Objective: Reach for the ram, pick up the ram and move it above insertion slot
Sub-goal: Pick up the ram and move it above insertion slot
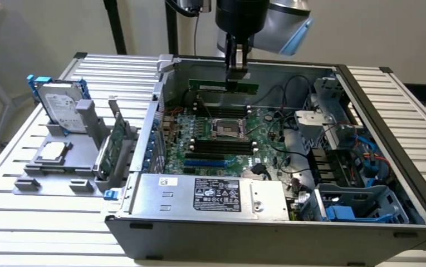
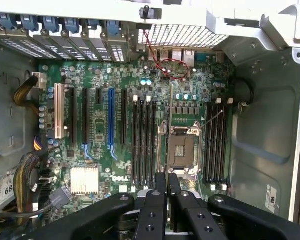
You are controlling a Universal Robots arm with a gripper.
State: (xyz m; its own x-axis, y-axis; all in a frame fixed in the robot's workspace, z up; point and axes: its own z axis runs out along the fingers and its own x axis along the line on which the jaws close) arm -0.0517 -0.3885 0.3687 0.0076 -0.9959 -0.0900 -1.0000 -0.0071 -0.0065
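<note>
Ram (image 1: 224,87) hangs in the air inside the open computer case (image 1: 391,111), held level with its long edge running across the exterior view, above the far part of the motherboard (image 1: 220,133). The end effector (image 1: 235,78) comes straight down from the arm and its fingers are narrowed onto the stick, gripping it near the upper edge, a little toward the exterior view's right of the stick's middle. In the wrist view the two dark fingers (image 2: 155,205) stand close together with the ram (image 2: 169,130) seen edge-on between them as a thin line running away over the board. Under it lie the processor socket (image 2: 182,150) and, on either side of the socket, banks of black memory slots (image 2: 144,142); the thin edge lies between the socket and the bank beside the blue expansion slot's side, and I cannot tell which slot it lines up with. The ram is clear of the board, not seated. On the bench (image 1: 19,222) at the exterior view's left, a grey fixture (image 1: 64,167) carries a hard drive (image 1: 60,105) in a blue frame and a green expansion card (image 1: 112,147) standing upright.
</note>
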